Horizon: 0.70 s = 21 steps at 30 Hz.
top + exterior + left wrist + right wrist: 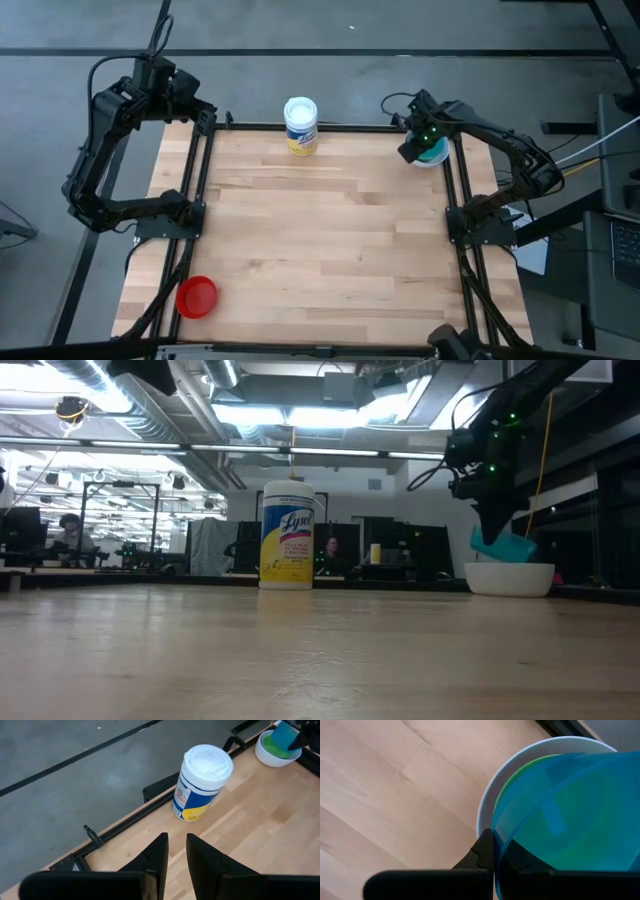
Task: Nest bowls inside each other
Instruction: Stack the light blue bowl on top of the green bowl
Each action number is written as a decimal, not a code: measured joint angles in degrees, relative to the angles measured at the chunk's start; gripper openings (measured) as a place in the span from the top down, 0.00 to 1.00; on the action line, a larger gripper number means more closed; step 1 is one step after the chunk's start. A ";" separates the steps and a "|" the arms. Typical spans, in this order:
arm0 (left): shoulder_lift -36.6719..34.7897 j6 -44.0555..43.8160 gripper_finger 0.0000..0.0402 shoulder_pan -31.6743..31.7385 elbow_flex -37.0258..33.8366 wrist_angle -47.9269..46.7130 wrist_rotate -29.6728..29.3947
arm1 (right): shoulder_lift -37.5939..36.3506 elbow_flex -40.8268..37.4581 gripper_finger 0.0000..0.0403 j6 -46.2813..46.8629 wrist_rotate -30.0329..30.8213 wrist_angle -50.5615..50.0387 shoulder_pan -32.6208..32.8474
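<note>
Right fingers (496, 857) clenched on the rim of the light blue bowl (570, 810); the rim sits pinched between the two dark tips. The bowl hangs tilted over the white bowl (509, 578), low edge at or just above the white rim; cannot tell whether they touch. Green bowl (274, 745) lies inside the white one, seen as a green crescent past the blue edge. This stack stands at the far right corner of the bench (330, 250), just beside the right frame rail.

Right gripper (418, 140) is over that corner, the arm reaching in from the right side.

Left fingers (176, 852) grasp nothing: a narrow gap shows between the two dark tips, bare wood visible through it. Left gripper (195, 100) waits off the far left corner of the bench, above the floor, pointed toward the wipes canister.

Red bowl (197, 296) sits alone at the near left corner, well apart from the stack, close to the left frame rail.

White wipes canister (300, 125) with yellow label stands upright at the middle of the far edge, between the two arms, apart from the bowls.

Dark blue bowl: not made out in any view.

Low view shows a room with desks and screens behind the bench; a person (70, 530) seated far off at the left.
</note>
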 joint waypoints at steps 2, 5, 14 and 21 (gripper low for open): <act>0.00 -0.03 0.84 0.00 0.00 -0.02 0.01 | 0.00 0.00 1.00 -0.23 0.00 0.01 -0.64; 0.00 -0.04 0.84 0.00 0.00 -0.09 0.04 | 0.04 0.00 1.00 -1.04 0.00 0.01 -1.46; -0.15 -0.86 0.84 0.00 0.00 -0.09 0.10 | 0.07 0.00 1.00 -2.15 0.00 -0.01 -3.15; -0.22 -0.95 0.84 0.00 0.00 -0.11 0.10 | 0.09 0.00 1.00 -2.97 -0.02 -0.01 -3.48</act>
